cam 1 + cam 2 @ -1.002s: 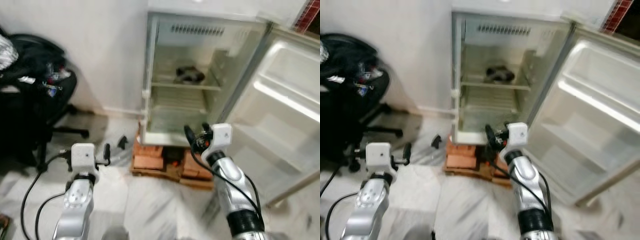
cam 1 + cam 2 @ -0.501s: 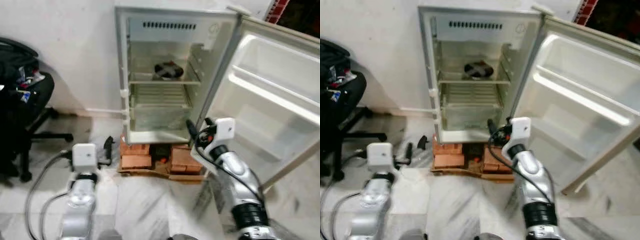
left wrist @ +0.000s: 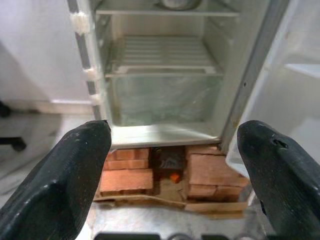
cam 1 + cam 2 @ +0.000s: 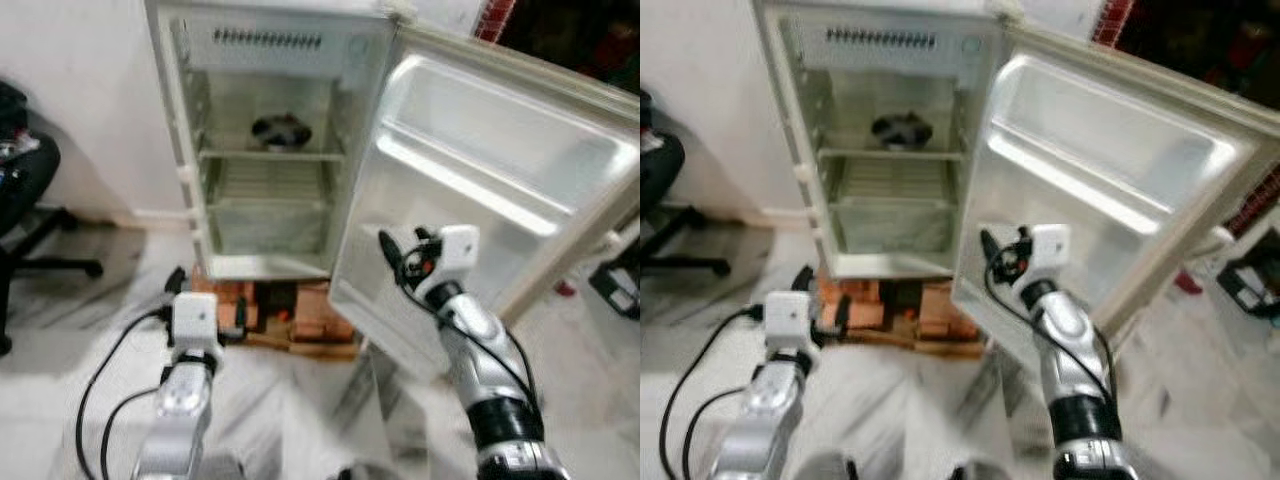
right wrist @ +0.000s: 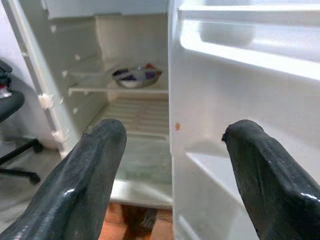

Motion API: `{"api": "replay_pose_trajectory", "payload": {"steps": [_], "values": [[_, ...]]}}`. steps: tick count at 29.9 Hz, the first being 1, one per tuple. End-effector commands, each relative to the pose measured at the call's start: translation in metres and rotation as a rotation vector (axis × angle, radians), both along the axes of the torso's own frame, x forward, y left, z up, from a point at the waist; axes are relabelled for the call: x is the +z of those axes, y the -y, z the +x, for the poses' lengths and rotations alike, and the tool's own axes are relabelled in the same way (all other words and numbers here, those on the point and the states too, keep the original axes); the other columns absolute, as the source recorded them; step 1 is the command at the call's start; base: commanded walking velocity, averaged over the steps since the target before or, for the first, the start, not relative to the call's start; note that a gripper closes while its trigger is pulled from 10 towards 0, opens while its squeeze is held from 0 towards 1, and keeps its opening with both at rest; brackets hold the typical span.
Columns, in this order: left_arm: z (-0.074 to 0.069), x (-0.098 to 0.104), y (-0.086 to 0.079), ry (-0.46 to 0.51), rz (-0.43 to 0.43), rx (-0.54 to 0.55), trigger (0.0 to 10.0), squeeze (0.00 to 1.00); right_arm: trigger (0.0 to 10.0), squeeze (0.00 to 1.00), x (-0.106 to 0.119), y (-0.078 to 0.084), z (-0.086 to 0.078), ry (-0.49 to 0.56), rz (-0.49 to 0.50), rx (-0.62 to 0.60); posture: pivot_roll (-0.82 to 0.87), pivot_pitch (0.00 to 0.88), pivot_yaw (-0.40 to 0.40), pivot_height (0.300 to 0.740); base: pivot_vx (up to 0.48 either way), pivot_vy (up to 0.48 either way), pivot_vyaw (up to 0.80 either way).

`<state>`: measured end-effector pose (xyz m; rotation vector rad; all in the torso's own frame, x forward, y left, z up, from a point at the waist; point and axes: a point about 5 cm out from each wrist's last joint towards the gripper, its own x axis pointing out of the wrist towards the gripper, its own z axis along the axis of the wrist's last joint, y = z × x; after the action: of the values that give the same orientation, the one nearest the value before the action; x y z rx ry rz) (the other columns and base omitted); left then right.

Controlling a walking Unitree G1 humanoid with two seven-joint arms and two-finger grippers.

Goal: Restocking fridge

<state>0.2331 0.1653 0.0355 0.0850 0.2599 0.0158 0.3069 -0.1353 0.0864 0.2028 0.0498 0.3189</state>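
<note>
The fridge (image 4: 265, 150) stands at my twelve o'clock on a stack of bricks (image 4: 300, 318), its door (image 4: 480, 190) swung out toward two o'clock. A bowl (image 4: 281, 130) sits on its upper shelf (image 4: 270, 156). A chair (image 4: 30, 200) is at ten o'clock, left of the fridge.

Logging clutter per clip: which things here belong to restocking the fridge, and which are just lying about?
Job: fridge, its open door, bowl on the upper shelf, right gripper and left gripper, both open.
Lying about: bricks under the fridge, office chair.
</note>
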Motion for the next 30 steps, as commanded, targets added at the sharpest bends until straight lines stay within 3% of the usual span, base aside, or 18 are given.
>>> {"api": "replay_pose_trajectory", "payload": {"steps": [1, 3, 11, 16, 21, 30], "values": [[0.005, 0.004, 0.002, 0.014, 0.012, -0.012, 10.0, 0.00, 10.0, 0.00, 0.008, 0.001, 0.005, 0.026, -0.003, 0.012, 0.07, 0.000, -0.097, 0.740, 0.000, -0.480, 0.00], [0.006, 0.004, 0.003, 0.015, 0.014, -0.015, 10.0, 0.00, 10.0, 0.00, 0.007, 0.000, 0.004, 0.021, 0.003, 0.027, 0.07, 0.000, -0.097, 0.740, 0.000, -0.480, 0.00], [0.007, 0.003, 0.002, 0.008, 0.022, -0.025, 10.0, 0.00, 10.0, 0.00, 0.002, -0.023, -0.013, -0.018, 0.027, 0.368, 0.07, 0.000, -0.092, 0.740, 0.000, -0.480, 0.00], [0.007, 0.003, 0.002, 0.012, 0.022, -0.025, 10.0, 0.00, 10.0, 0.00, 0.006, -0.022, -0.013, 0.014, 0.036, 0.402, 0.07, 0.000, -0.093, 0.740, 0.000, -0.480, 0.00], [0.008, 0.003, 0.004, 0.019, 0.016, -0.031, 10.0, 0.00, 10.0, 0.00, 0.016, -0.016, -0.005, 0.065, 0.019, 0.360, 0.06, 0.000, -0.091, 0.740, 0.000, -0.180, 0.00], [0.014, 0.006, -0.004, 0.033, 0.022, 0.020, 10.0, 0.00, 10.0, 0.00, 0.031, -0.001, 0.016, 0.147, -0.031, 0.125, 0.06, 0.000, -0.085, 0.740, 0.000, 0.000, 0.24]]}}
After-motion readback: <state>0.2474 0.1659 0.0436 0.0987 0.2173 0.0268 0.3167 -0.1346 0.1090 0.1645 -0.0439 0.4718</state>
